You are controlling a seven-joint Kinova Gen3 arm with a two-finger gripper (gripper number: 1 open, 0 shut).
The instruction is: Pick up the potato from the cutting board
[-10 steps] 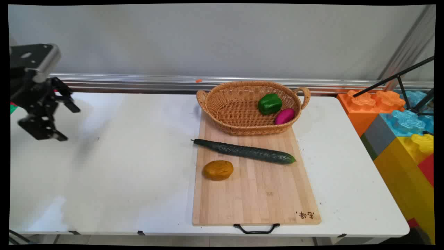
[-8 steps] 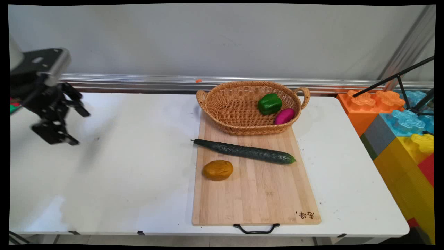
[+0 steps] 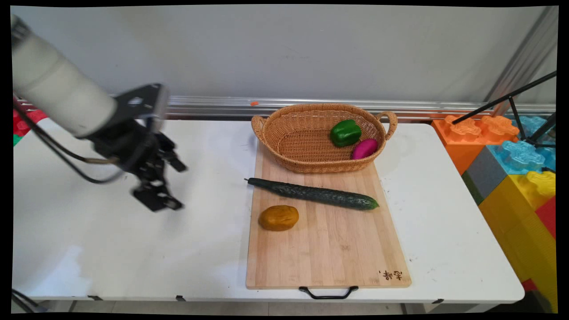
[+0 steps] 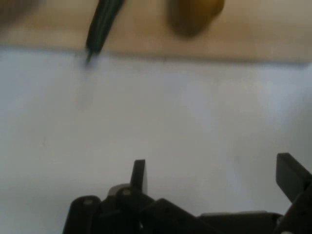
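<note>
End effector [image 3: 171, 186] hangs over bare tabletop [image 3: 111, 240], left of the bamboo cutting board [image 3: 329, 249], and touches nothing. Fingers [image 4: 139, 173] are spread wide with nothing between them; the hand view shows only white surface in the gap.

Nearest things:
- The cucumber [image 3: 315, 194] lies diagonally across the board. Its thin stem end pokes just past the board's left edge, on the end effector's side.
- A brownish-yellow potato [image 3: 278, 218] sits on the board near its left edge, just in front of the cucumber and not touching it.
- The hand camera looks toward both: cucumber tip [image 4: 102, 24] and potato [image 4: 195, 14] are at the top of that view, with the board edge [image 4: 141, 34] under them and open tabletop [image 4: 170, 112] between them and the fingers.

Further off:
- A wicker basket [image 3: 311, 166] with two handles rests on the far end of the board.
- Inside it, toward its right end, are a green bell pepper [image 3: 345, 132] and a magenta oval vegetable [image 3: 365, 149], side by side. I can't tell if they touch.
- A black handle [image 3: 328, 293] is on the board's near edge.
- Big toy bricks [image 3: 511, 155] are stacked past the tabletop's right end.
</note>
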